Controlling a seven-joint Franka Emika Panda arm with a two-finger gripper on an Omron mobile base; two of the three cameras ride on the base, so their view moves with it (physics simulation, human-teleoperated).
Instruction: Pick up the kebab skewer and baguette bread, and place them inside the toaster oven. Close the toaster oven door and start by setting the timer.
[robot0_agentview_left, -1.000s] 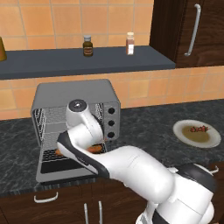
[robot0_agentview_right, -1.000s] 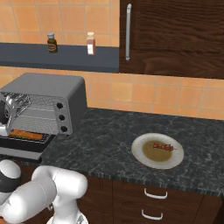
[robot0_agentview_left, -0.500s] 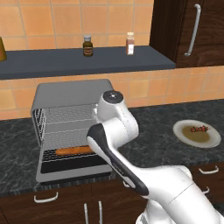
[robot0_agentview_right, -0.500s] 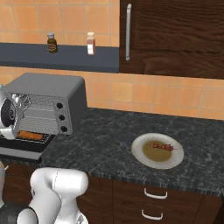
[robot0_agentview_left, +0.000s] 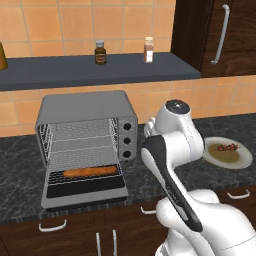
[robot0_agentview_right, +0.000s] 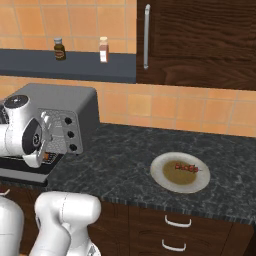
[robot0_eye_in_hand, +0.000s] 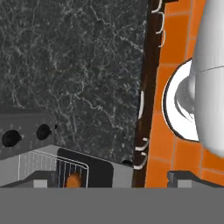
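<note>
The grey toaster oven (robot0_agentview_left: 82, 107) stands on the dark counter with its door (robot0_agentview_left: 82, 199) folded down flat. The orange-brown baguette bread (robot0_agentview_left: 90, 171) lies on the low rack inside, and its end (robot0_eye_in_hand: 73, 180) shows in the hand view. Three black knobs (robot0_agentview_left: 127, 140) sit on the oven's right side. The kebab skewer (robot0_agentview_left: 228, 147) (robot0_agentview_right: 186, 168) rests on a white plate (robot0_agentview_right: 200, 182) far to the right. My gripper (robot0_agentview_right: 56, 142) (robot0_eye_in_hand: 114, 179) hovers beside the oven's knob panel, open, its fingertips (robot0_eye_in_hand: 41, 179) wide apart with nothing between them.
A grey wall shelf (robot0_agentview_left: 60, 70) above the oven carries a brown bottle (robot0_agentview_left: 100, 52) and a red-brown shaker (robot0_agentview_left: 148, 49). A dark cabinet (robot0_agentview_left: 220, 35) with a bar handle hangs at the right. Drawers run under the counter edge. Bare counter (robot0_agentview_right: 120, 160) lies between oven and plate.
The arm has swung out of the oven opening toward the right, past the knob panel. The baguette stays behind on the rack. The jaws remain open.
</note>
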